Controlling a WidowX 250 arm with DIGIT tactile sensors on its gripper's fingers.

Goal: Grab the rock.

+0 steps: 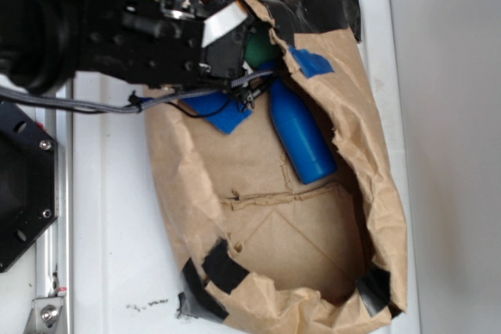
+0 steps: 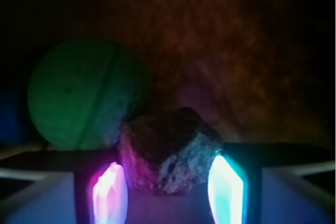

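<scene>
So the rock (image 2: 169,153) sits right between the hand (image 2: 168,184)'s two glowing fingers (image 2: 109,192) (pink one side, teal the other), which look pinched onto it. A green ball (image 2: 86,93) is just behind, touching it. It's all inside a crumpled paper bag (image 1: 313,224), beside a blue bottle (image 1: 301,134), on the white desk (image 1: 109,224).

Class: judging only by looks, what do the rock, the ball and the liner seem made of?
Rock: apparently natural stone, rough, lumpy, matte, with pale speckles.
Green ball: probably rubber or plastic; smooth, even surface with a faint seam.
Liner: brown kraft paper, creased and torn-edged.
</scene>
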